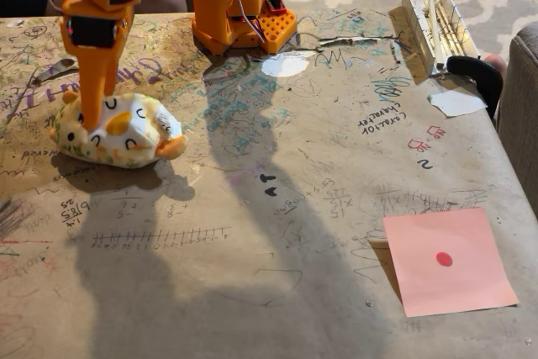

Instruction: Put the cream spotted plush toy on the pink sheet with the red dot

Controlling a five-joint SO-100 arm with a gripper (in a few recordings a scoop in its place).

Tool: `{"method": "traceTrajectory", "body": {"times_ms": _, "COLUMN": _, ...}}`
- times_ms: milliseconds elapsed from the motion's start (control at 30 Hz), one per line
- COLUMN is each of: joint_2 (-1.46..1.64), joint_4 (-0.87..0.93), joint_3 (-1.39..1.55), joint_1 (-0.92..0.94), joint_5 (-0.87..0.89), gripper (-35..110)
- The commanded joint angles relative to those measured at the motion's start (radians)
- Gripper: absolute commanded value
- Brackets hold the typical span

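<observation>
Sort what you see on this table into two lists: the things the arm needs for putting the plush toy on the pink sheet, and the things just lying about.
Belongs to the job:
- cream spotted plush toy, at the left of the fixed view
- pink sheet with the red dot, lower right
- gripper, pressed down onto the toy

Just lying about:
- white paper scrap
- metal rack
- black clamp

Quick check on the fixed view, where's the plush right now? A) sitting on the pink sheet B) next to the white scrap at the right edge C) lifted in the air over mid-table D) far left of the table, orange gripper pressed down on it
D: the cream spotted plush toy lies on the table at the left with the gripper down on it, far from the pink sheet with the red dot at the lower right.
</observation>
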Motion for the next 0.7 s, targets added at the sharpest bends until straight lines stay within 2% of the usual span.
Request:
{"method": "traceTrajectory", "body": {"times_ms": 0, "joint_2": -0.011, "joint_4": 0.002, "joint_3": -0.035, "joint_1": -0.005, "joint_5": -0.035, "gripper": 32}}
{"method": "traceTrajectory", "body": {"times_ms": 233, "joint_2": 0.023, "joint_4": -0.018, "joint_3": -0.048, "joint_1": -0.101, "joint_5": -0.121, "gripper": 29}}
{"method": "traceTrajectory", "body": {"times_ms": 267, "joint_2": 0.026, "joint_4": -0.017, "joint_3": -0.051, "joint_1": -0.110, "joint_5": -0.135, "gripper": 26}}
{"method": "traceTrajectory", "body": {"times_ms": 333, "joint_2": 0.029, "joint_4": -0.020, "joint_3": -0.057, "joint_1": -0.123, "joint_5": -0.144, "gripper": 9}}
{"method": "traceTrajectory", "body": {"times_ms": 433, "joint_2": 0.029, "joint_4": 0.002, "joint_3": -0.072, "joint_1": -0.127, "joint_5": -0.144, "gripper": 0}}
{"method": "traceTrajectory", "body": {"times_ms": 667, "joint_2": 0.230, "joint_4": 0.012, "joint_3": 0.008, "joint_1": -0.152, "joint_5": -0.080, "gripper": 0}}
